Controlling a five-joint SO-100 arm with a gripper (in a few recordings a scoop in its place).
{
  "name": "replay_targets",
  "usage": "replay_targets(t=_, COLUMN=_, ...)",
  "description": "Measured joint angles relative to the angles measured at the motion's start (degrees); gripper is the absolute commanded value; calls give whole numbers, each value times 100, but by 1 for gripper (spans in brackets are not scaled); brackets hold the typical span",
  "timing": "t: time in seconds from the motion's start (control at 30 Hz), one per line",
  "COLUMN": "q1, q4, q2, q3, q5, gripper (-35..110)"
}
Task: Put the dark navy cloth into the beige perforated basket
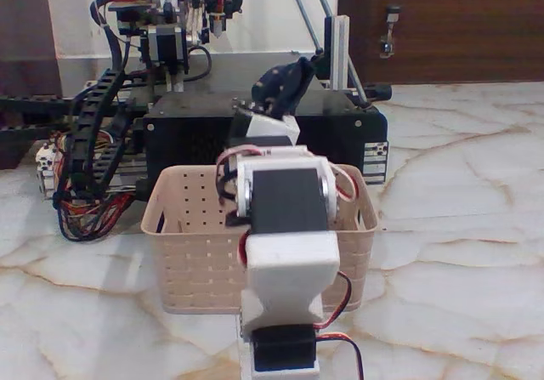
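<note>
While the dark navy cloth (285, 81) hangs bunched in the arm's fingers (270, 99), which are clamped on it, it sits raised above and behind the far rim of the beige perforated basket (191, 252) on the marble floor (459, 227), in front of the black machine box (195, 133). This looks like the carrying step. Next, the wad should come forward over the basket's opening and down before the fingers part.

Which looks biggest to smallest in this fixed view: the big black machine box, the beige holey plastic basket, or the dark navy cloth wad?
1. Beige perforated basket, which stands nearer the camera
2. Black machine box
3. Dark navy cloth, held up in the gripper
</note>
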State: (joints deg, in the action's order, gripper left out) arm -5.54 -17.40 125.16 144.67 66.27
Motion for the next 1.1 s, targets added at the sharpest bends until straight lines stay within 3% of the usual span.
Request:
replay_targets(t=0.4, q1=-70, q4=1222, q2=-1934, q3=-2725, q5=-2065, gripper=0)
replay_targets(t=0.47, q1=18, q4=2197, q2=-2900, q3=-4069, q5=-2391, gripper=0)
replay_targets(t=0.63, q1=53, q4=3454, q2=-3604, q3=-5317, q5=-2848, gripper=0)
replay_targets(t=0.73, q1=53, q4=3498, q2=-3604, q3=-5353, q5=-2848, gripper=0)
replay_targets(t=0.8, q1=149, q4=5063, q2=-4518, q3=-6706, q5=-3155, gripper=0)
replay_targets(t=0.93, q1=185, q4=6161, q2=-4781, q3=-7286, q5=-3419, gripper=0)
replay_targets(t=1.1, q1=185, q4=6627, q2=-4781, q3=-7471, q5=-3604, gripper=0)
